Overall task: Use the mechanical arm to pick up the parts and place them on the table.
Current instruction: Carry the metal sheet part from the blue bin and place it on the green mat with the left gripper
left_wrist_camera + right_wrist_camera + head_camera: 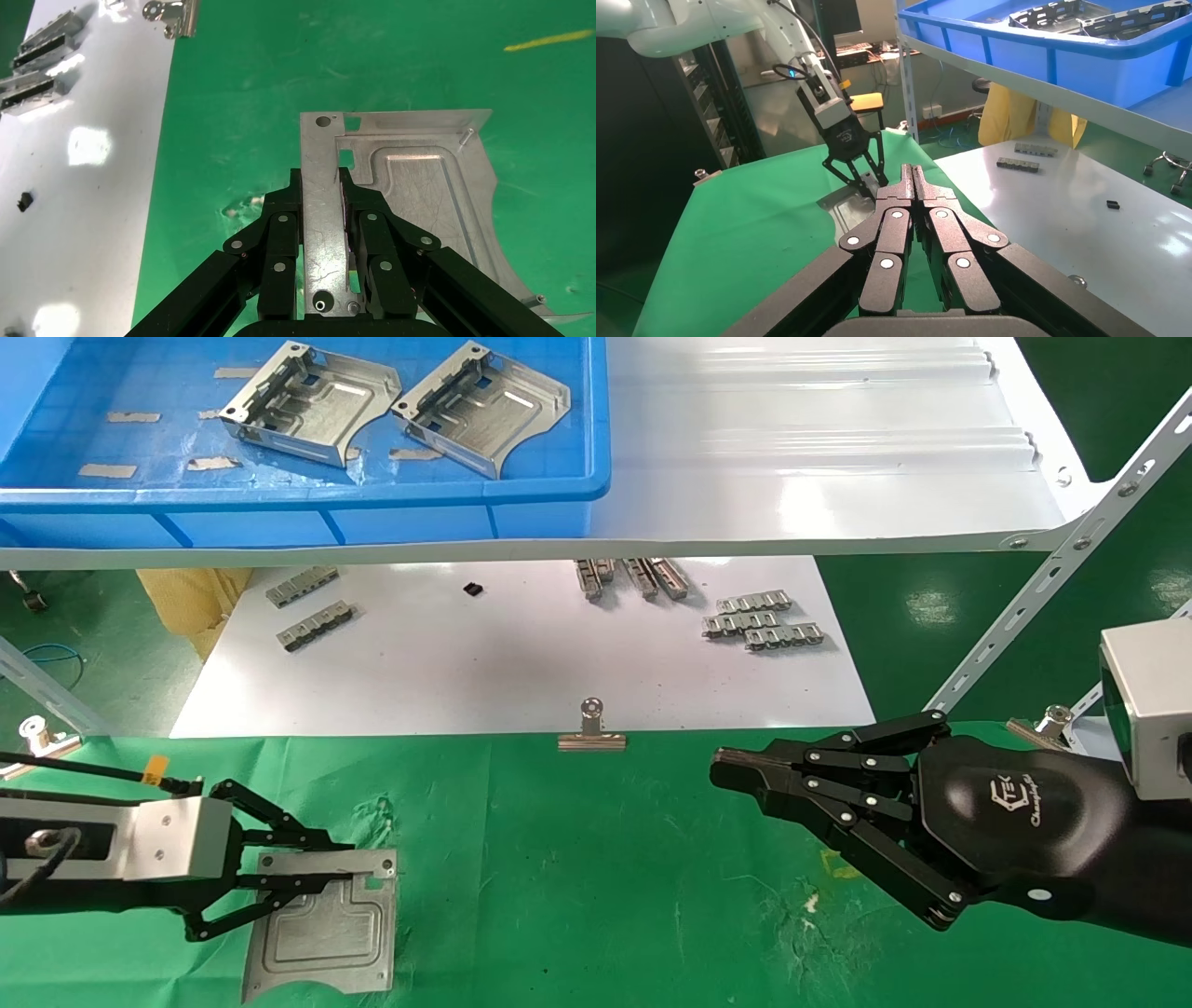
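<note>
One silver part [326, 924] is held just above the green table [596, 877] at the near left. My left gripper [349, 864] is shut on that part's upturned side flange; in the left wrist view the gripper [321, 179] has a black finger pressed on each side of the flange of the part [422, 189]. Two more parts [312, 402] [480, 407] rest in the blue bin. My right gripper [731, 770] hovers over the table's right side, shut and empty, its tips [911, 172] touching.
The blue bin [559, 486] sits on a glossy white shelf [819, 458] above. Under it, a white board [521, 654] carries grey clip strips [764, 621] [312, 603]. A binder clip [591, 733] is at its front edge. A slotted angle bar [1052, 579] slants at the right.
</note>
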